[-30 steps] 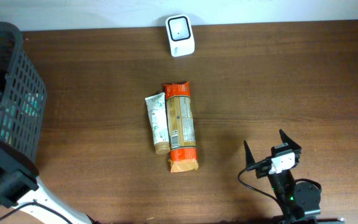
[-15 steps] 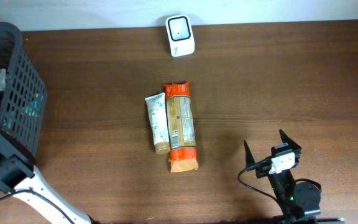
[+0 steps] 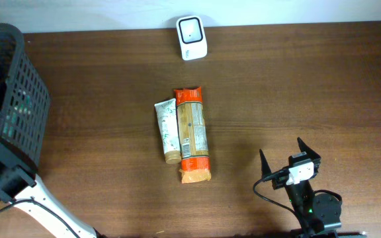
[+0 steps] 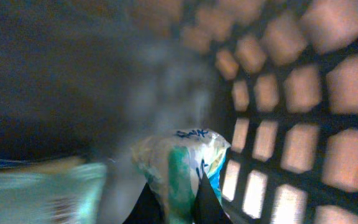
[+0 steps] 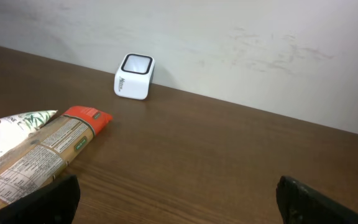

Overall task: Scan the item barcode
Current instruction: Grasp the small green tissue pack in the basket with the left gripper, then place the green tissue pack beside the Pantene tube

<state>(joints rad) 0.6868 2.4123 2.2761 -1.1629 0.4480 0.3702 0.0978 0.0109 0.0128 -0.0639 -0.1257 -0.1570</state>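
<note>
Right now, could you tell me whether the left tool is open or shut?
Shut. In the left wrist view, the left tool pinches a white-and-green packet inside the basket.

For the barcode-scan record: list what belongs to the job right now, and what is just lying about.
In the job: white scanner; green-and-white pouch pinched in the left gripper; black basket around it.
Lying about: white tube; orange-ended packet; right gripper, jaws open.
</note>
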